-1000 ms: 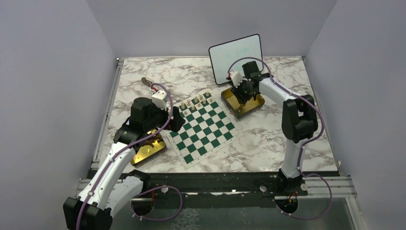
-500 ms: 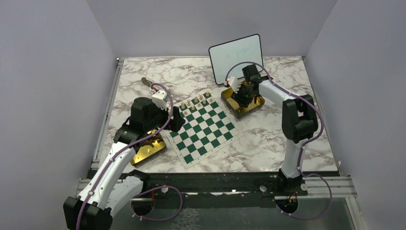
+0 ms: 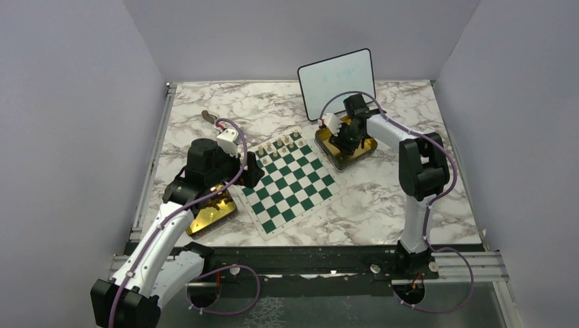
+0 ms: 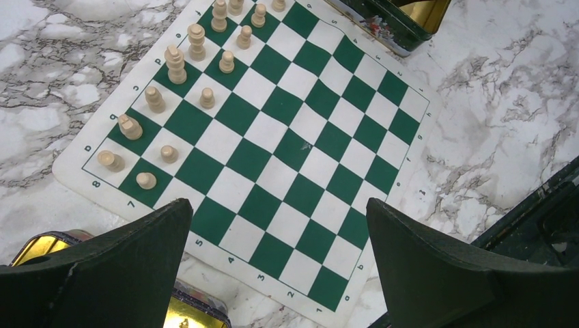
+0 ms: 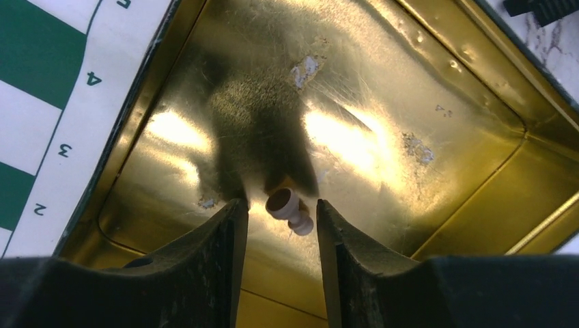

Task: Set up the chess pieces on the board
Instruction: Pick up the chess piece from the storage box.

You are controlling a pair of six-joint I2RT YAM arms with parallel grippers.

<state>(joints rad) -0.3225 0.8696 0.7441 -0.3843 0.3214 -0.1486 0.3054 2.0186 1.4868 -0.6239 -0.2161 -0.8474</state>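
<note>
The green and white board (image 3: 290,181) lies mid-table; it also fills the left wrist view (image 4: 300,147). Several pale beige chess pieces (image 3: 276,147) stand in two rows along its far left edge, and show in the left wrist view (image 4: 175,63). My left gripper (image 3: 249,169) hovers open and empty over the board's left side (image 4: 276,205). My right gripper (image 3: 341,140) reaches down into a gold tin (image 3: 362,147). Its jaws (image 5: 276,205) stand a little apart around a pale pawn (image 5: 289,210) lying on its side on the tin floor (image 5: 410,102), with gaps on both sides.
A second gold tin (image 3: 208,215) sits left of the board, under my left arm, with a corner in the left wrist view (image 4: 41,246). A small framed whiteboard (image 3: 336,82) stands at the back. A brown-handled object (image 3: 210,117) lies at the back left.
My right gripper has shifted slightly left and down inside the gold tin, with its wrist turned. The left arm has not moved.
</note>
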